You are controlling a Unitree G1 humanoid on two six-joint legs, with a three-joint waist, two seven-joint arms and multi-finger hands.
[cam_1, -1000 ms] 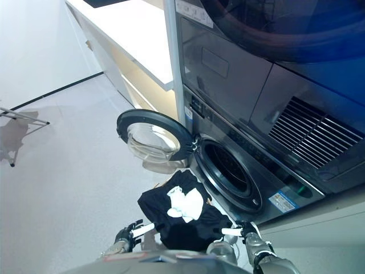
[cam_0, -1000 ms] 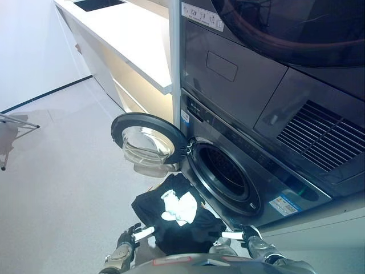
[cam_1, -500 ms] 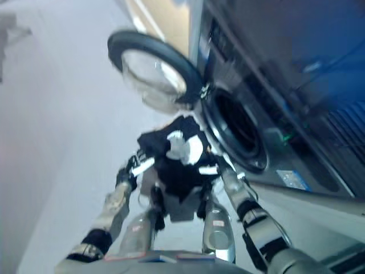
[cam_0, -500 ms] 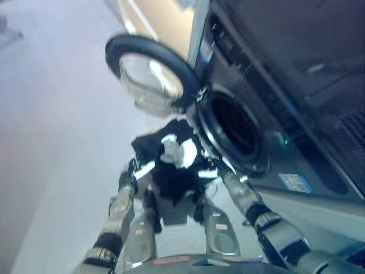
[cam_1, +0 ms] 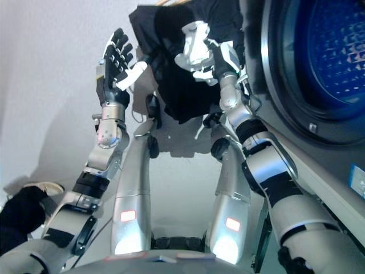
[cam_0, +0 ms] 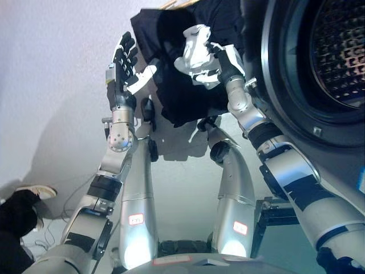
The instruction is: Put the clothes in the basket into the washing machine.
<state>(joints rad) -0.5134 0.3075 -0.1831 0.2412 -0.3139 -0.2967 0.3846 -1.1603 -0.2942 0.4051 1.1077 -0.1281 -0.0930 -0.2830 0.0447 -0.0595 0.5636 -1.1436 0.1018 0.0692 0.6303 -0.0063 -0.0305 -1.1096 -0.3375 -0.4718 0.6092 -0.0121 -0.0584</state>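
A heap of black clothes (cam_0: 171,51) with a crumpled white garment (cam_0: 197,48) on top lies at the top middle, over a tan basket rim (cam_0: 178,4) that just shows at the top edge. My left hand (cam_0: 122,60) is raised left of the heap, fingers straight and spread, holding nothing. My right hand (cam_0: 228,60) is against the right side of the white garment, and the cloth hides its grasp. The washing machine's open round drum mouth (cam_0: 336,51) fills the upper right, just beside the right hand.
The machine's dark front panel (cam_0: 342,171) runs down the right side. A person's shoe (cam_0: 37,193) and dark trouser leg (cam_0: 14,222) stand on the pale floor (cam_0: 51,85) at the lower left.
The camera has tilted far down, so the whole picture has shifted. Both arms now reach up to the heap. The right hand has come onto the white garment.
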